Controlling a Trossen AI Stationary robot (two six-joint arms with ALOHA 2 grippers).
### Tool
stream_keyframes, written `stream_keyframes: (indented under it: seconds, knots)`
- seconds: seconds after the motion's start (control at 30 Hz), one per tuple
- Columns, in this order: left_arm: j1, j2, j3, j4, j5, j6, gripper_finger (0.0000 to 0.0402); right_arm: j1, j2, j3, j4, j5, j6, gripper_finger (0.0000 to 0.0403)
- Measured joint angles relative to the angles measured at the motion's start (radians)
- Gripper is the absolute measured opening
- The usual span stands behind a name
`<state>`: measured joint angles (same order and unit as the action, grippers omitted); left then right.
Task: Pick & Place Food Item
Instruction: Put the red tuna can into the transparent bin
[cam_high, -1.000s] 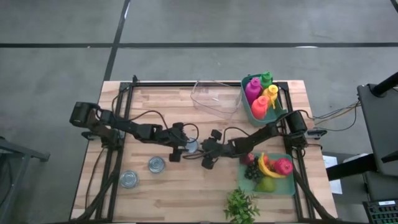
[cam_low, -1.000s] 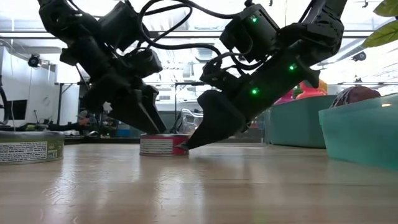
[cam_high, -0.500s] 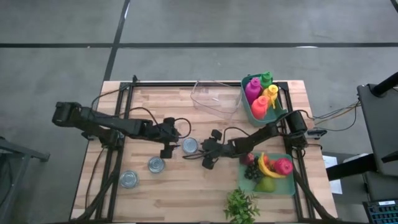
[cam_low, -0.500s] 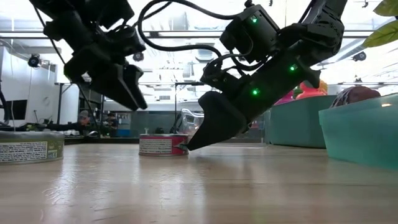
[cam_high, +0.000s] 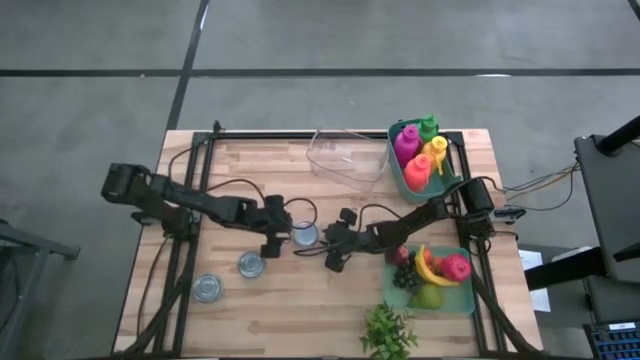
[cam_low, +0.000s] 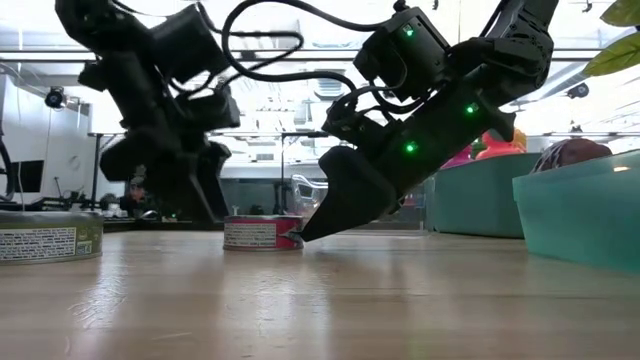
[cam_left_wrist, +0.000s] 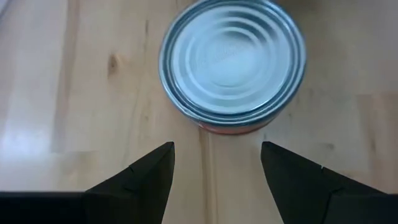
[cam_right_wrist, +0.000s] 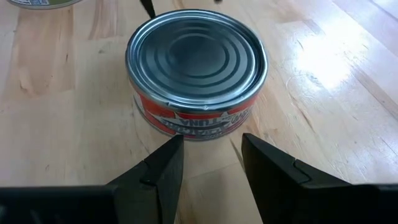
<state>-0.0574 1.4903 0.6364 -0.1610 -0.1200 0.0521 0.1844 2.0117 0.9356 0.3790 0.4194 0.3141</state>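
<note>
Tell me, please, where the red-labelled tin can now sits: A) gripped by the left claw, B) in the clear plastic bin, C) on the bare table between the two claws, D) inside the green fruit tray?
C: the red-labelled tin can stands on the table with the left claw and right claw on opposite sides, neither gripping it.

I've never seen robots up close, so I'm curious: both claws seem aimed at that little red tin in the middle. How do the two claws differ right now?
The left gripper has its fingers spread wider, but not as wide as the red can; the right gripper has a narrower gap, less than the can's width. The left gripper comes at the can from the table's left side, the right gripper from the opposite side. What they share: both are open, point at the same can, and neither holds it.
</note>
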Motion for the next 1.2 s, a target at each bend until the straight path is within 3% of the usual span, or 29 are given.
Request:
stream_keyframes:
  seconds: [0.23, 0.77, 1.2]
  knots:
    - [0.000, 0.077, -0.002, 0.038, 0.000, 0.003, 0.0245, 0.000, 0.000, 0.000, 0.002, 0.000, 0.000, 0.0157]
    - [0.000, 0.078, -0.001, 0.152, 0.000, 0.003, 0.0245, -0.002, 0.000, 0.003, 0.012, 0.003, -0.004, 0.0157]
    - [0.000, 0.077, -0.003, 0.147, -0.001, 0.003, 0.0245, -0.001, 0.000, 0.004, 0.059, 0.006, -0.043, 0.0157]
